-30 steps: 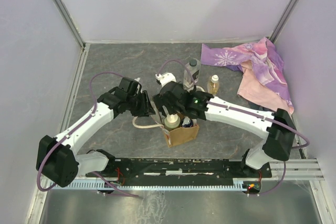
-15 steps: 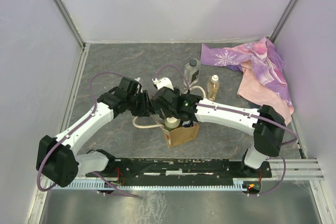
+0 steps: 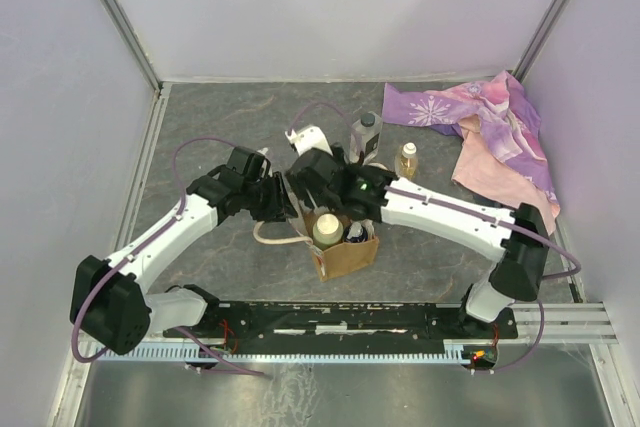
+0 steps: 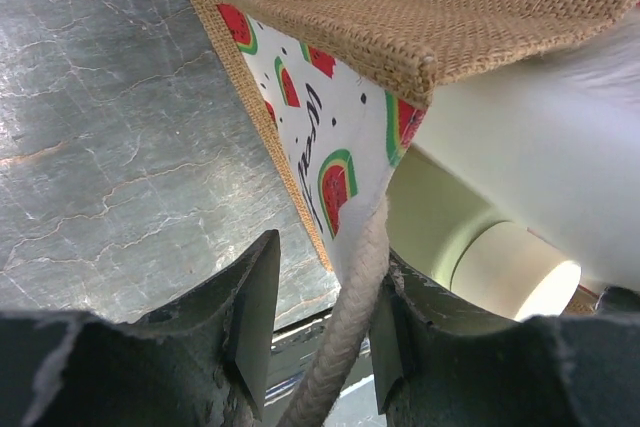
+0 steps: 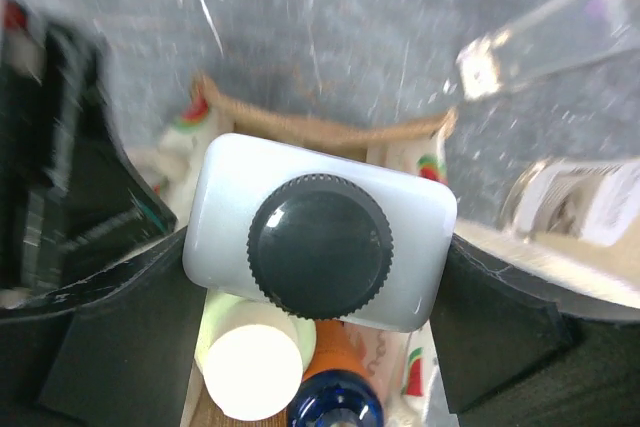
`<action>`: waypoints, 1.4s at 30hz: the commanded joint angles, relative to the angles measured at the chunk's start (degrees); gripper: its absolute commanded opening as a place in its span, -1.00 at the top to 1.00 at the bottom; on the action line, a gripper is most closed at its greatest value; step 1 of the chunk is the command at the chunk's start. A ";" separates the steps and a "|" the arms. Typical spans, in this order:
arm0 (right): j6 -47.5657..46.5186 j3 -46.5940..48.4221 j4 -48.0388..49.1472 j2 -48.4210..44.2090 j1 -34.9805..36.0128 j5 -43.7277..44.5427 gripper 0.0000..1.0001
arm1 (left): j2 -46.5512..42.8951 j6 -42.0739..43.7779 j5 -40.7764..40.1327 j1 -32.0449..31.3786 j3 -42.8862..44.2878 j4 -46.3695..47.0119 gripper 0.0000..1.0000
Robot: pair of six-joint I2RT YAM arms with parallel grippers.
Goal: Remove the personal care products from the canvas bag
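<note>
The canvas bag (image 3: 345, 255) stands open near the table's front middle, its watermelon panel (image 4: 330, 137) close to my left wrist. My right gripper (image 5: 320, 247) is shut on the white boxy dark-capped bottle (image 5: 318, 232) and holds it just above the bag's opening. Under it, still in the bag, are the cream-capped round bottle (image 5: 255, 372) (image 3: 327, 230) and the orange blue-topped bottle (image 5: 335, 407) (image 3: 356, 234). My left gripper (image 4: 325, 347) (image 3: 285, 199) is open at the bag's left side. The cream rope handle (image 4: 355, 297) runs between its fingers and touches only the right one.
A clear dark-capped bottle (image 3: 366, 132) and a small yellowish bottle (image 3: 406, 160) stand on the table behind the bag. A purple-pink floral cloth (image 3: 480, 117) lies at the back right. White walls enclose the grey table on three sides.
My right gripper has risen and moved a little toward the back over the bag. The left arm has not moved.
</note>
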 commanded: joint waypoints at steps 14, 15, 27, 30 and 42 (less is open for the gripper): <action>-7.20 19.52 10.60 -4.42 -17.42 3.93 -0.43 | -0.86 -1.04 1.91 0.16 -1.15 1.67 0.95; -6.76 19.25 10.28 -4.18 -18.45 3.05 -0.43 | -0.83 -0.96 1.95 0.12 -1.07 1.62 0.95; -1.90 2.16 15.86 -6.69 -24.14 1.73 -0.43 | -0.74 -1.00 2.01 0.11 -2.02 1.79 0.95; -1.47 -1.08 17.37 -6.52 -24.66 1.95 -0.43 | -0.51 -1.09 2.20 0.08 -2.23 1.82 0.95; -0.07 -3.50 15.07 -14.97 -25.01 1.11 -0.40 | -0.72 -1.58 2.01 0.15 -3.24 2.27 0.95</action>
